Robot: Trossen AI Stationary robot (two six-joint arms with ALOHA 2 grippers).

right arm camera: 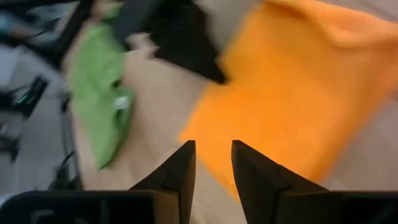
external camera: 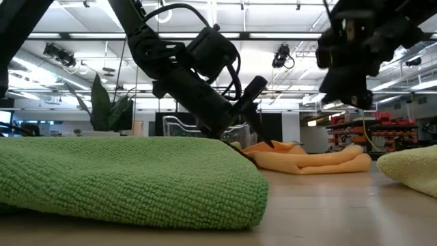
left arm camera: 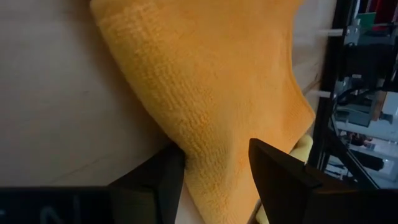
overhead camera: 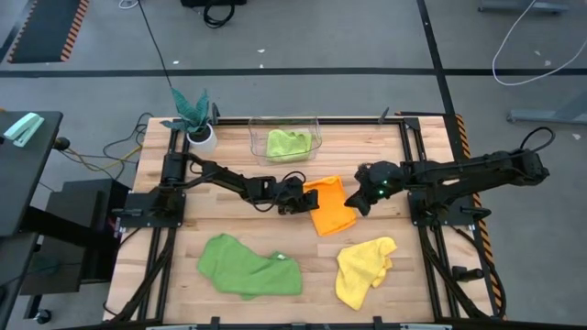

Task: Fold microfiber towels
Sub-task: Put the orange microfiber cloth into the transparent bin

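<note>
The orange towel (overhead camera: 332, 209) lies rumpled on the table's middle (left arm camera: 211, 81). My left gripper (left arm camera: 214, 174) is open and slants down at the towel's left edge (external camera: 263, 137), with one finger on each side of a strip of cloth. My right gripper (right arm camera: 212, 163) hangs in the air over the towel's right side (overhead camera: 364, 197), open by a narrow gap with nothing between its fingers. The darker green towel (overhead camera: 248, 266) and the yellow towel (overhead camera: 365, 270) lie bunched near the front edge. The lime green towel (overhead camera: 287, 144) sits in the clear bin. My left gripper comes at the orange towel's left edge (left arm camera: 186, 146) slanting down from the table's left side. Its open fingers (left arm camera: 155, 180) stand on either side of the cloth, which lies in a raised fold on the table. I cannot tell whether they touch it.
The clear plastic bin (overhead camera: 316, 124) stands at the far edge, and the potted plant (overhead camera: 194, 115) is left of it. Black frame rails (overhead camera: 411, 165) run along the table's left and right sides. Bare wood shows between the orange towel and the two front towels.
</note>
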